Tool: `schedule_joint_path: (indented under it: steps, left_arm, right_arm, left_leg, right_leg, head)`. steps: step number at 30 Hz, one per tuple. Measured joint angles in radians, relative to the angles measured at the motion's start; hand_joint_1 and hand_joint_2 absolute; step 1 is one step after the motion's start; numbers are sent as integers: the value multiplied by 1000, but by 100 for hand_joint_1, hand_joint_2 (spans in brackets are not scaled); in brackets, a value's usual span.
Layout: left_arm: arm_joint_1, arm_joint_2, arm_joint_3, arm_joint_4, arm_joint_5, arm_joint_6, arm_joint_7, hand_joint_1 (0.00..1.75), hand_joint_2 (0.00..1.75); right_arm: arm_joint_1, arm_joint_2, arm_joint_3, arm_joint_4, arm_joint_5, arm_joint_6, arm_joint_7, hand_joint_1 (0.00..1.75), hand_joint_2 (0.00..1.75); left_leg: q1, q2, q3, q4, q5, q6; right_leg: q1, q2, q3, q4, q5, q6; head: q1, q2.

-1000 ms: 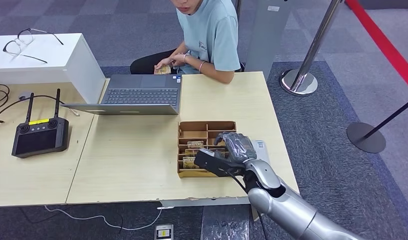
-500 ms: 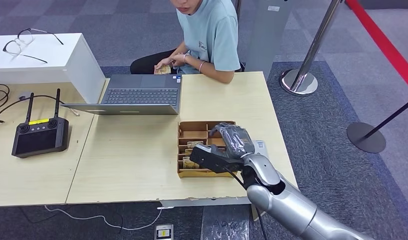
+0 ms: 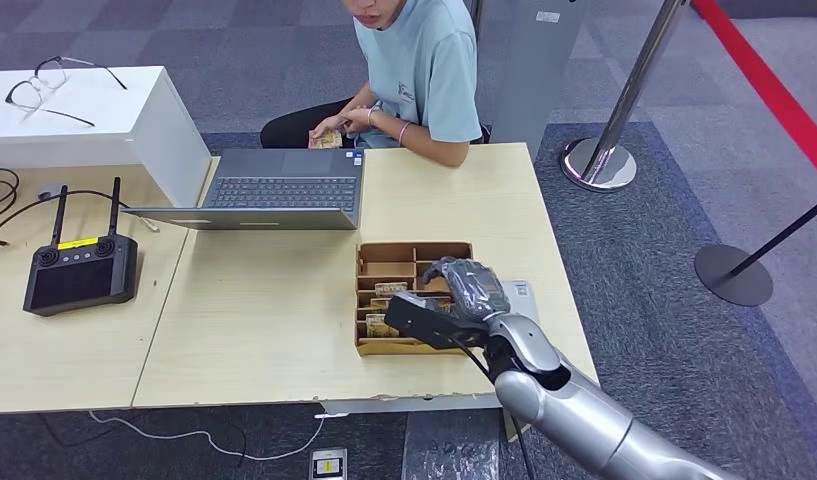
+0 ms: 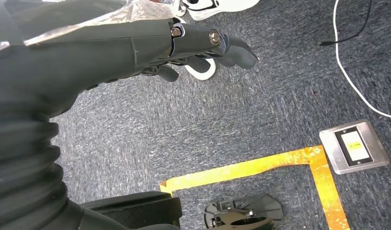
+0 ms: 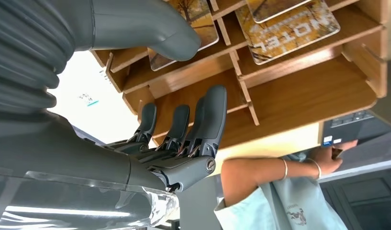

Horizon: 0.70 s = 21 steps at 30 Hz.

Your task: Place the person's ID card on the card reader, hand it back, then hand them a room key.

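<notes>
My right hand [image 3: 462, 292]: dark grey fingers, silver arm. My left hand [image 4: 136, 45]: dark grey too. Card tray [image 3: 369, 262]: brown wood. Room key cards [image 5: 288, 29]: autumn yellow-orange print, pale "HOTEL" lettering. Table [image 3: 264, 300]: pale wood. Laptop [image 3: 282, 188]: grey. Person's shirt [image 3: 429, 65]: light blue-green. Controller [image 3: 81, 270]: black, yellow label. Carpet [image 4: 241, 120]: speckled grey-blue, yellow tape corner [image 4: 298, 160]. Barrier belt [image 3: 774, 90]: red.

right hand [image 3: 464, 292] hiding tray's [image 3: 412, 257] right compartments, person's [image 3: 414, 70] face cropped

A mock hotel reception: a desk [image 3: 284, 300] with a laptop [image 3: 284, 188], hotel key cards [image 3: 381, 323] and queue-barrier posts [image 3: 609, 150].
</notes>
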State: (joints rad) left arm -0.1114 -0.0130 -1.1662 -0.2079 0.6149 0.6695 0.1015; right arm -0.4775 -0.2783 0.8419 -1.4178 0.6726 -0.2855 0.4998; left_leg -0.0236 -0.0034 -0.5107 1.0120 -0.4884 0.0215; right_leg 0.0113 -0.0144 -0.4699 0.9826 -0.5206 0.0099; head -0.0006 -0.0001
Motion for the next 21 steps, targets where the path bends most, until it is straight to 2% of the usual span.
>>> schedule_joint_path:
  steps: [21]
  left_arm:
    - [0,0,0,0,3,0,2,0,175]
  right_arm:
    - [4,7,0,58,-9,-3,-6,93,175]
  left_leg:
    - [0,0,0,0,0,0]
  right_leg:
    - [0,0,0,0,0,0]
  head:
    - [0,0]
